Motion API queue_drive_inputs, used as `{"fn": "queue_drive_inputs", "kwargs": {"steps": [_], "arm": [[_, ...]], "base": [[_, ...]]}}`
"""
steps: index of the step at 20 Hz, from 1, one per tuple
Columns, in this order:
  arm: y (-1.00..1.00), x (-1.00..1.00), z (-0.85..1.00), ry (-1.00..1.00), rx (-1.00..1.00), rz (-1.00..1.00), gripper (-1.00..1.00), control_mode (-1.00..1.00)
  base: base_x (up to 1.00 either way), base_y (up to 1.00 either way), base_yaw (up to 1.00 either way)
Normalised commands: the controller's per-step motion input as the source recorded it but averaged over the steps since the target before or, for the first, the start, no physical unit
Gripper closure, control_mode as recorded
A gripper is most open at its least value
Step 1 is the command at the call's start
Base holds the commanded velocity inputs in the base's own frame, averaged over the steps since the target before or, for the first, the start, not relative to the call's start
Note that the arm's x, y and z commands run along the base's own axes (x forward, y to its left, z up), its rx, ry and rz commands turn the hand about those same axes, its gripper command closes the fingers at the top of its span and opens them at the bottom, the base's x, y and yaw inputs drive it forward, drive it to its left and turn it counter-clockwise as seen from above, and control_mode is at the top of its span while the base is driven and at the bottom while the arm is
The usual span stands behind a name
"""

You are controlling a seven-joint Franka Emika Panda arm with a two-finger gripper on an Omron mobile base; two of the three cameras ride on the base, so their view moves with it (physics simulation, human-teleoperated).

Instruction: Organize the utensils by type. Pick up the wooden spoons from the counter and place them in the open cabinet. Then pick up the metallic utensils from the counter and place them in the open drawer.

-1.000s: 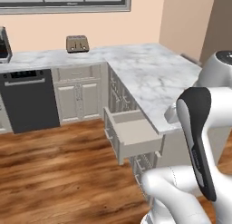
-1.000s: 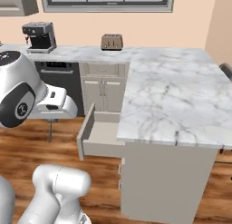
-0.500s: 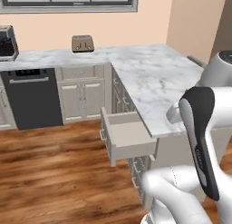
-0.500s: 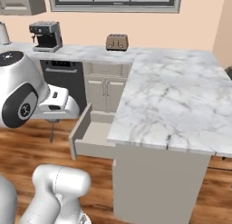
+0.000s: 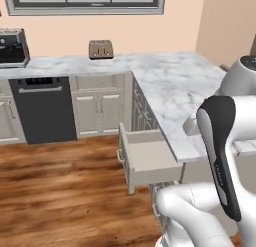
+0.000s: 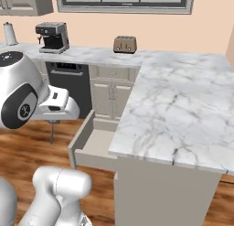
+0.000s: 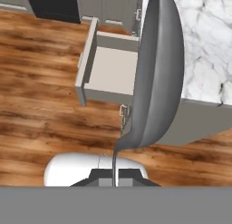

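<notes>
My gripper [image 7: 113, 175] is shut on the thin handle of a silver-grey metallic spoon [image 7: 156, 73], whose bowl looms large close to the hand camera. From the right base, the spoon [image 6: 51, 131] hangs as a thin stick below my hand, left of the open drawer [image 6: 93, 140] and over the wood floor. The drawer [image 7: 110, 69] is pulled out from under the white marble counter [image 7: 206, 41] and its pale interior is bare. It sits at centre [image 5: 150, 158] beneath the counter's edge [image 5: 170, 91]. The wooden spoons and the open cabinet are out of view.
A toaster [image 6: 125, 44] and a coffee machine [image 6: 52, 36] stand on the back counter. A black dishwasher front [image 5: 44, 108] sits below it. A wall cabinet [image 6: 23, 2] hangs at the upper left. Wood floor [image 5: 60, 191] lies before the drawer.
The whole picture has shifted a little in both base views, so the base has moved. The spoon stays in my shut gripper.
</notes>
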Motion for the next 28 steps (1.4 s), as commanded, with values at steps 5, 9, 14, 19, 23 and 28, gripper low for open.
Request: {"fn": "queue_drive_inputs", "kwargs": {"steps": [5, 9, 14, 19, 23, 28], "arm": [[0.0, 0.0, 0.0, 0.0, 0.0, 0.0, 1.0, 1.0], [0.0, 0.0, 0.0, 0.0, 0.0, 0.0, 1.0, 1.0], [0.0, 0.0, 0.0, 0.0, 0.0, 0.0, 1.0, 1.0], [0.0, 0.0, 0.0, 0.0, 0.0, 0.0, 1.0, 1.0], [0.0, 0.0, 0.0, 0.0, 0.0, 0.0, 1.0, 1.0], [0.0, 0.0, 0.0, 0.0, 0.0, 0.0, 1.0, 1.0]], "base": [[0.33, -0.25, 0.08], [0.4, -0.16, 0.03], [0.45, -0.14, 0.0], [0.37, -0.07, 0.0], [0.34, -0.03, 0.0], [0.14, 0.0, -0.04]]}}
